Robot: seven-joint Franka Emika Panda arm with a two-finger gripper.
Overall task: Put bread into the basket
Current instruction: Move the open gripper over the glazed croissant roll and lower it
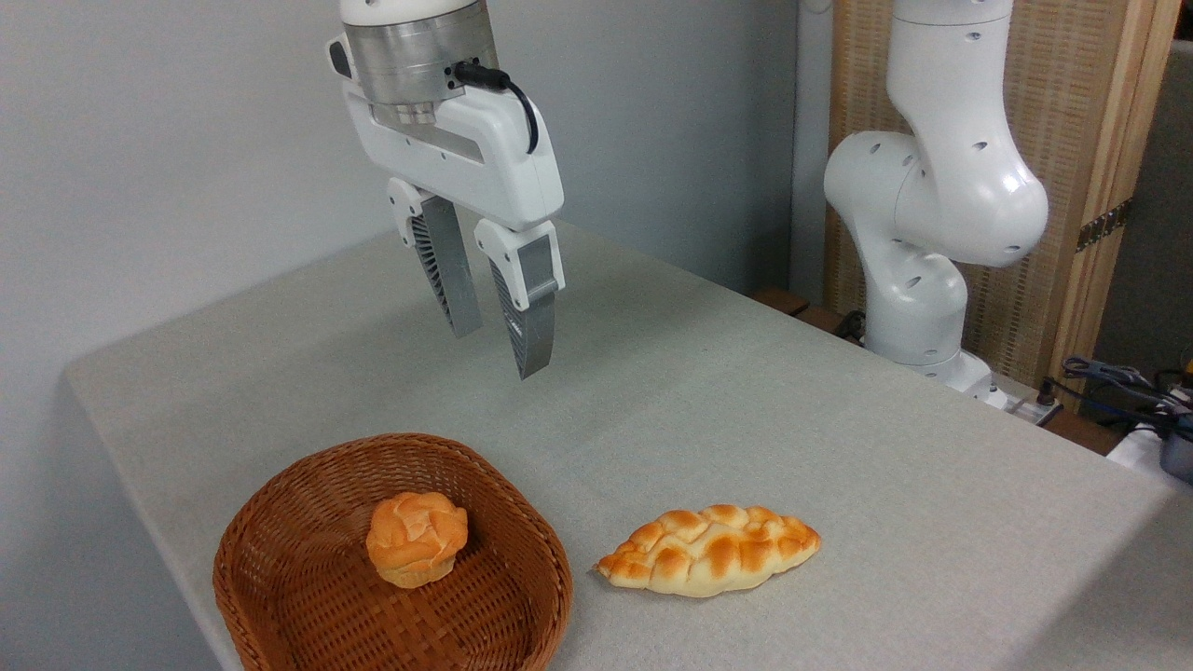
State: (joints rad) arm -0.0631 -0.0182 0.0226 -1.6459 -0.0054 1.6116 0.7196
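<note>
The bread [710, 549], a long braided loaf in pale cream with golden-brown bumps, lies on the grey table just right of the basket. The basket [280, 568] is a shallow reddish-brown wicker one at the front left, and a small round orange bun [416, 539] sits inside it. My gripper [499, 349] hangs high above the table, behind the basket and up-left of the loaf. Its two grey ribbed fingers [525, 317] point down with a gap between them and nothing held.
The arm's white base and elbow [932, 214] stand at the table's back right. Cables and small devices [1132, 396] lie beyond the right edge. A wooden screen [1081, 140] stands behind. The table edge runs close to the basket's left side.
</note>
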